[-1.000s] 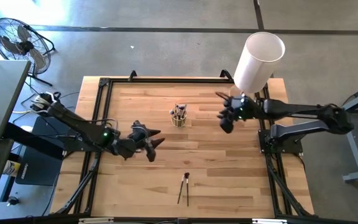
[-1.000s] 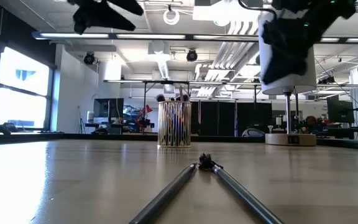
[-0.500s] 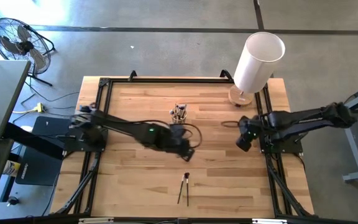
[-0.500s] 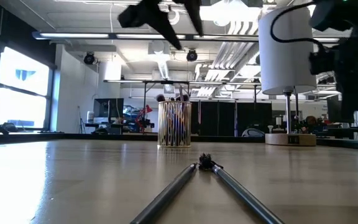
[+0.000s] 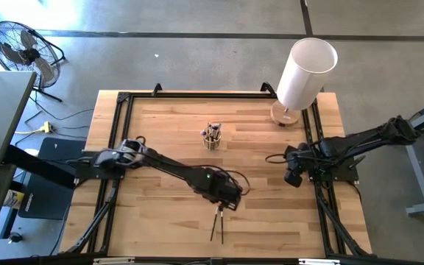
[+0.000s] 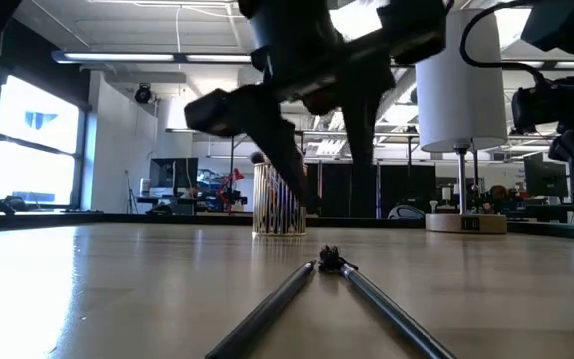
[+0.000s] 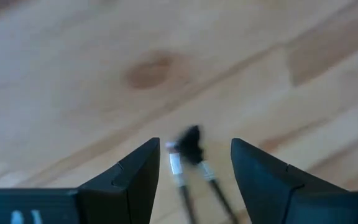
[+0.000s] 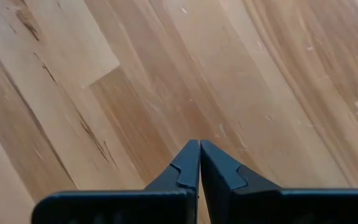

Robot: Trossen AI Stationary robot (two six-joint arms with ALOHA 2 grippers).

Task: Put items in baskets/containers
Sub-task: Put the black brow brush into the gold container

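Two thin dark makeup brushes (image 5: 217,222) lie side by side on the table near its front edge, bristle tips (image 6: 329,260) together, handles spreading toward the near edge. My left gripper (image 5: 225,202) hangs open just above their bristle ends (image 7: 188,146), one finger on either side, touching nothing. The small clear cup (image 5: 212,137) stands mid-table toward the far side with several brushes upright in it (image 6: 280,197). My right gripper (image 5: 293,177) is at the table's right edge, shut and empty (image 8: 199,155).
A tall white cylinder (image 5: 305,73) on a round wooden base stands at the far right corner. A black frame (image 5: 116,132) runs along the table's sides. A floor fan (image 5: 20,48) stands off the table at the far left.
My left gripper has swept from the table's left side toward the right and the near edge, coming down over the two lying brushes, still open. My right gripper has drawn back from near the white cylinder toward the right edge and the near side, and has shut.
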